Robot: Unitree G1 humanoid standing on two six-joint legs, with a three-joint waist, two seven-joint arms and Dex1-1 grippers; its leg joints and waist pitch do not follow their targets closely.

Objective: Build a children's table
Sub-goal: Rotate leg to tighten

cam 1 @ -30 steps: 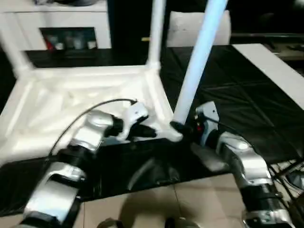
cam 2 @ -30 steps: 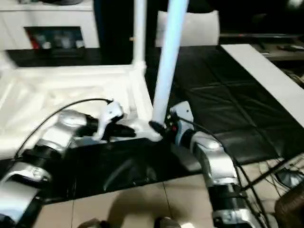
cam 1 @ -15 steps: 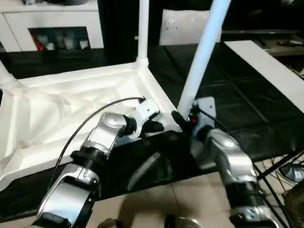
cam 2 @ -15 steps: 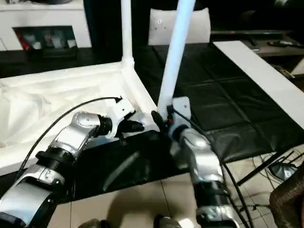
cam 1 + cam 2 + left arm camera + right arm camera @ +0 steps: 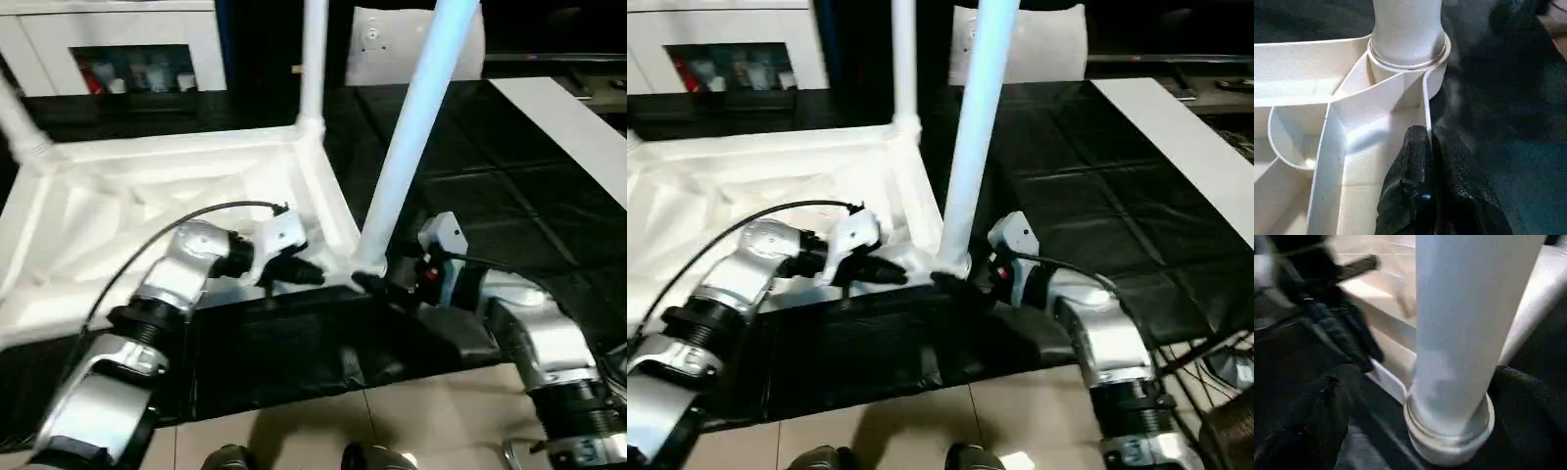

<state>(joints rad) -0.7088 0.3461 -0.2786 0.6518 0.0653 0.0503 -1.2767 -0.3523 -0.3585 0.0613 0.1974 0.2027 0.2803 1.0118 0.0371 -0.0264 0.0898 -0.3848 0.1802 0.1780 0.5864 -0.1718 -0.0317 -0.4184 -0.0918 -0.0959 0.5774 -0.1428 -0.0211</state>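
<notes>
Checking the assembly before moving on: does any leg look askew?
Yes. The near-corner leg leans to the right out of its socket, while the far-corner leg stands straight, so it may not be fully seated.

The table top (image 5: 147, 211) lies upside down on a black-covered table, towards that table's left side. One leg (image 5: 416, 127) stands in the socket at the top's near right corner, another leg (image 5: 313, 59) in the far right corner, a third leg (image 5: 20, 122) at the far left corner. The left gripper (image 5: 299, 274) sits at the top's near edge, just left of the near leg. The right gripper (image 5: 377, 286) lies on the black cover around that leg's base. A cabinet (image 5: 118, 49) stands behind the top.
</notes>
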